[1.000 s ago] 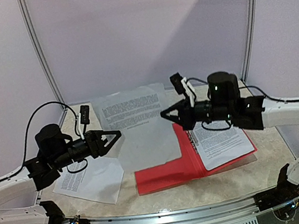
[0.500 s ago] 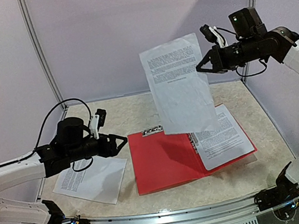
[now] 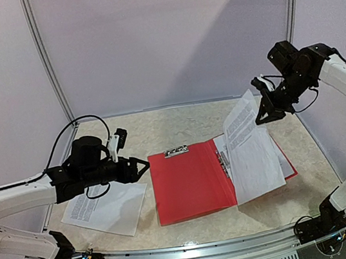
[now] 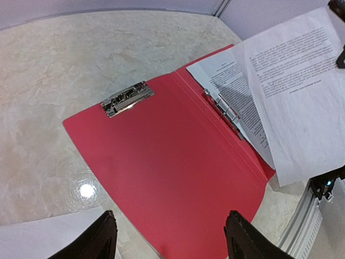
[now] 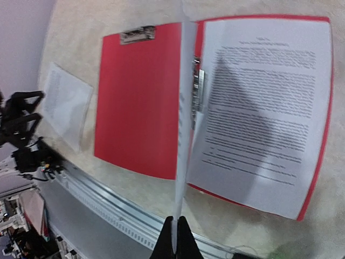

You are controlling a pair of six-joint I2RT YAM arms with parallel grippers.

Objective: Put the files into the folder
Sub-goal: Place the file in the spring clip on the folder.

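Over the right side of the counter (image 3: 178,123), my right gripper (image 3: 264,114) is raised and pinched tight on the right edge of a held sheet (image 3: 251,153). That page slopes down toward me with its printed side facing the top camera. Its lower end comes down over the right cover of the red folder (image 3: 188,186), though I cannot tell whether it touches. From the right wrist camera I see it edge-on, a thin white line running up from the closed fingertips.

Under it, a second sheet (image 5: 264,102) lies flat on the right cover, just beside the metal spine clips (image 4: 226,110). The folder lies spread open on the counter, its left cover bare red with a metal clip (image 3: 176,150) at the far edge.

My left gripper (image 3: 141,168) hovers low just beside the folder's left edge, jaws spread apart and holding nothing. On its wrist camera both fingers (image 4: 102,240) frame the left cover. A loose sheet (image 3: 103,208) lies flat on the counter just left of the folder, partly under the left arm.
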